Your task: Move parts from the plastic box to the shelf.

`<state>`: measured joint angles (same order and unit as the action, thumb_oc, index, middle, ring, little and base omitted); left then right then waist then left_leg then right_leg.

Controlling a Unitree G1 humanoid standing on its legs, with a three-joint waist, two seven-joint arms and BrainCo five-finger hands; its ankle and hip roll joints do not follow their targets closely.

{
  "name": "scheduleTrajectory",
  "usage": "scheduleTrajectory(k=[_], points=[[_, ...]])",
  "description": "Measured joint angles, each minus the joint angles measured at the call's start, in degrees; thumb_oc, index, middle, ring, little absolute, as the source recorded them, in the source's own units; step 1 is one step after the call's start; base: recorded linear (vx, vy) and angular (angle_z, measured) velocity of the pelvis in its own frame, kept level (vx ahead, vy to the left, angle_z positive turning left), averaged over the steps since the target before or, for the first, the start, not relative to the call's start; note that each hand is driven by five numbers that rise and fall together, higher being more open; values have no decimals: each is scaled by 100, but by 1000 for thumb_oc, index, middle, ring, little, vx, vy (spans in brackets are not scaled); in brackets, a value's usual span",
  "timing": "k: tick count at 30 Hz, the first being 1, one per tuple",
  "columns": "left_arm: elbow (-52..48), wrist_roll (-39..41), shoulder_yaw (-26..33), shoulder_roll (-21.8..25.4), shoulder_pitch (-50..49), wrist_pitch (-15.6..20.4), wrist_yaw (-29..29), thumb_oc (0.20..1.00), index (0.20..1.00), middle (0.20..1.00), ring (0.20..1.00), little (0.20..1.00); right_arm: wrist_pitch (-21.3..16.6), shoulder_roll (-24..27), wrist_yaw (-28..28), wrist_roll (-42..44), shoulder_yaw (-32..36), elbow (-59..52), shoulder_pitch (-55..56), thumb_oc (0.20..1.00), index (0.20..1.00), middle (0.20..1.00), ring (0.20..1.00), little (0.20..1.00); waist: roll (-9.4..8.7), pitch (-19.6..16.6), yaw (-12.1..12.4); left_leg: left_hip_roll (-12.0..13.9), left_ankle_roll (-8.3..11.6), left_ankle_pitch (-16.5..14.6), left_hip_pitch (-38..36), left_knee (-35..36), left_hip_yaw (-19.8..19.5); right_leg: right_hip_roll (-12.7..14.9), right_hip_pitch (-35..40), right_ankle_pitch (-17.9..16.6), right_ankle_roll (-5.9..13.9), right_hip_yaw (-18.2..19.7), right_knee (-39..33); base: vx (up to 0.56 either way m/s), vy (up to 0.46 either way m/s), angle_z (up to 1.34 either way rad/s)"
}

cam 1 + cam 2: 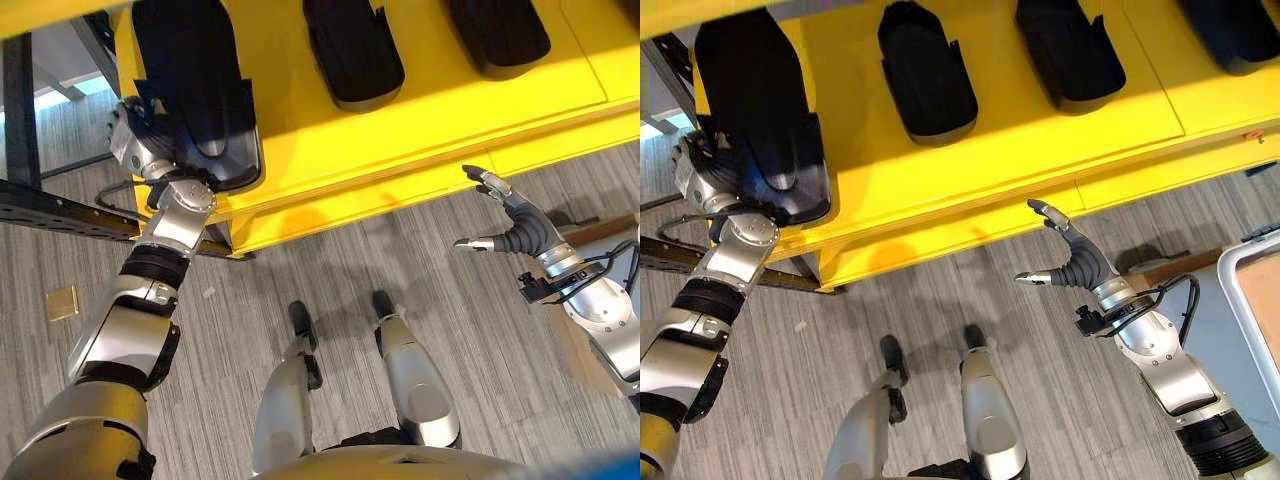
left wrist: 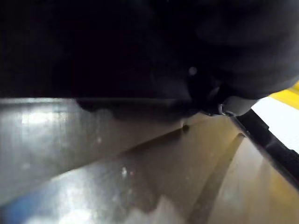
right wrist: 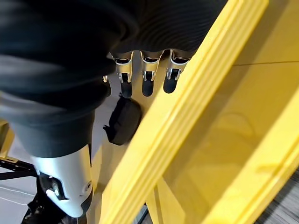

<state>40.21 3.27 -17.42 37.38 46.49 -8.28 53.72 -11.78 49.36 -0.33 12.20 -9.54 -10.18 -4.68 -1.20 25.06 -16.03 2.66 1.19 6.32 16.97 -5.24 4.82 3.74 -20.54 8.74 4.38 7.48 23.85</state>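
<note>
Parts: four black moulded parts lie on the yellow shelf (image 1: 970, 190). The leftmost part (image 1: 755, 110) sits at the shelf's near left corner, just behind the front edge; a second part (image 1: 925, 75) lies to its right, a third part (image 1: 1070, 55) further right, and a fourth part (image 1: 1235, 30) at the far right.
Left hand: the left hand (image 1: 135, 135) is pressed against the left side of the leftmost part, at the shelf corner. Its fingers are hidden behind the part, so I cannot tell whether they grip it or only rest on it.
Right hand: the right hand (image 1: 1065, 255) hangs in the air just in front of the shelf's front edge, fingers spread and relaxed, thumb apart, holding nothing.
Plastic box: a pale rim at the right edge of the right eye view may be the box (image 1: 1245, 290); too little shows to be sure.
Step in hand: seemingly seating the leftmost part on the shelf.
Risk, tipping: that part ends just short of the front edge, so nudging it forward could let it tip and drop to the floor.
Risk, dragging: pulling the left hand back while fingers remain hooked on it would drag it off the shelf.
Risk, knocking: the right hand is near the shelf edge; a careless swing could strike it.
</note>
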Motion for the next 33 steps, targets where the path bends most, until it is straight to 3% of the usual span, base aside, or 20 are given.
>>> scheduleTrajectory(k=[6, 33], points=[[670, 94, 23, 49, 125, -7, -133, 200, 200, 200, 200, 200, 58, 19, 16, 9, -161, 8, -316, 1000, 1000, 1000, 1000, 1000, 25, -50, -66, -25, 16, 67, -23, 20, -14, 28, 34, -11, -4, -23, -30, 13, 46, 2], [440, 363, 54, 177, -35, -29, -363, 200, 200, 200, 200, 200, 80, 26, 214, 59, -213, 54, -215, 1000, 1000, 1000, 1000, 1000, 95, -33, -188, 10, 47, 97, -138, 228, 70, -28, 4, -4, -13, 59, -20, 2, 1, -2]])
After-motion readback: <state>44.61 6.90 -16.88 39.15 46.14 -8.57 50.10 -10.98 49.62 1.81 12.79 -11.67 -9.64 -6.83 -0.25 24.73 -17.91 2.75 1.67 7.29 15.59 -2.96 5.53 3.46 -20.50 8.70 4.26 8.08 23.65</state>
